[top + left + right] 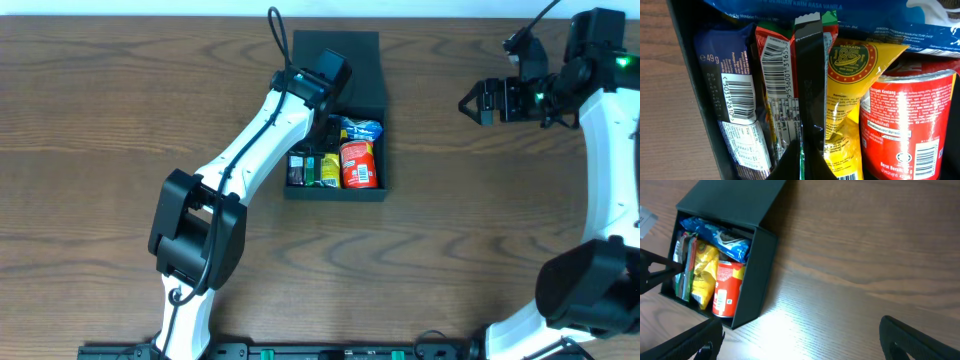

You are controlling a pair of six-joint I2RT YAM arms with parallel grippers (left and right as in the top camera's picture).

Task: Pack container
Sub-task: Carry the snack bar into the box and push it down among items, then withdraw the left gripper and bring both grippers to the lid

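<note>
At mid-worktop (pixel 100 120), the container (pixel 336 194) stands lid-open and looks nearly full with packets and a red can (pixel 359 165). Left hand (pixel 322 128) is inside among the packets, grip indeterminable; right hand (pixel 478 101) hovers well apart, wide open and empty. Lid closure appears outstanding.

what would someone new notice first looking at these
The black container sits at the top middle of the wooden table, with its lid flipped open. It is crammed with bright snacks: a red can, a yellow packet and a blue packet. The left arm reaches diagonally into it, while the right gripper hangs open near the picture's right edge.
</note>
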